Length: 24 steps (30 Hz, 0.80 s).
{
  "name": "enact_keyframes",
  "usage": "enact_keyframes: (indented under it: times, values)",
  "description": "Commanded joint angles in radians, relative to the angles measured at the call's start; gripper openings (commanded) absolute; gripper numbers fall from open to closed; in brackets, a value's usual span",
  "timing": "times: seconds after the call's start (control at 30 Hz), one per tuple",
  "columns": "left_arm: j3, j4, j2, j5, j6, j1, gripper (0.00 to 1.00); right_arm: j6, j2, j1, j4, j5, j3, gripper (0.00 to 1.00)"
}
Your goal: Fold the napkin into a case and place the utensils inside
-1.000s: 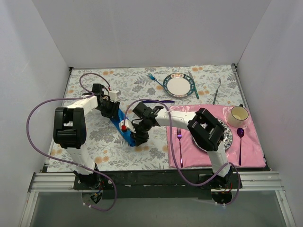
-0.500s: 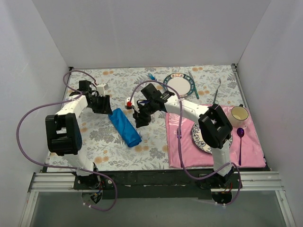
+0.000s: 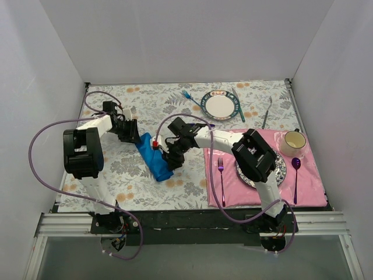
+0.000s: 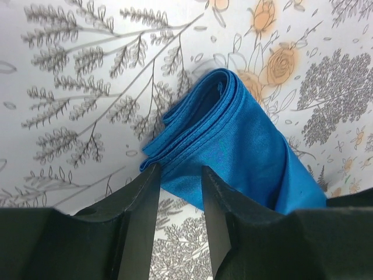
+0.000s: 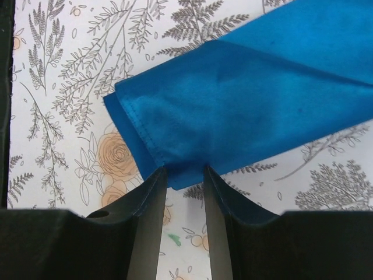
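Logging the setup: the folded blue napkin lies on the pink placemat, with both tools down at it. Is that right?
No. The napkin lies on the floral tablecloth, left of the pink placemat; the top view shows it. The left tool and right tool are down at it.

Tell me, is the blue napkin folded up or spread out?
Folded up. The napkin is a narrow strip on the table, and several stacked layers show at its end.

You have the napkin on the table: one corner sits between the tips of the left gripper, and the opposite edge sits between the tips of the right gripper.
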Motion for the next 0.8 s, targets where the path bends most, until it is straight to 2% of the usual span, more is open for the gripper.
enact_keyframes:
  times: [0.0,0.13,0.27,0.3,0.37,0.4,0.43,0.47,0.5,0.57,0.63,0.77]
  values:
    - [0.055,0.036,0.035,0.033,-0.014,-0.019,0.33,0.008,0.009,0.041,0.053,-0.016,-0.009,0.40]
    - [0.086,0.037,0.055,0.041,-0.017,-0.034,0.34,0.044,0.021,0.073,0.076,-0.026,0.006,0.40]
    - [0.107,0.014,0.047,0.045,-0.016,-0.036,0.39,0.043,0.003,0.074,0.041,-0.036,0.055,0.43]
    - [0.110,0.010,0.036,0.053,-0.011,-0.034,0.48,0.043,-0.012,0.069,0.033,-0.037,0.058,0.48]
    - [0.107,0.010,-0.020,0.073,0.006,-0.034,0.59,0.069,-0.072,0.037,0.047,-0.042,0.061,0.52]
    - [0.104,0.017,-0.049,0.088,0.009,-0.033,0.71,0.115,-0.094,0.020,0.067,-0.043,0.072,0.55]
    - [0.104,0.022,-0.074,0.097,0.009,-0.031,0.75,0.130,-0.111,-0.018,0.073,-0.042,0.087,0.59]
    - [0.107,0.034,-0.127,0.104,0.007,-0.030,0.84,0.141,-0.138,-0.041,0.066,-0.026,0.107,0.61]
    - [0.112,0.043,-0.154,0.110,0.004,-0.028,0.97,0.156,-0.149,-0.087,0.058,-0.016,0.159,0.67]
    - [0.120,0.083,-0.239,0.121,-0.008,-0.019,0.98,0.156,-0.174,-0.136,0.027,0.012,0.211,0.75]
    - [0.118,0.134,-0.298,0.122,-0.011,-0.017,0.98,0.141,-0.189,-0.205,0.003,0.036,0.271,0.88]
    - [0.068,0.255,-0.430,0.102,-0.054,-0.017,0.98,0.048,-0.186,-0.282,-0.049,0.169,0.320,0.99]
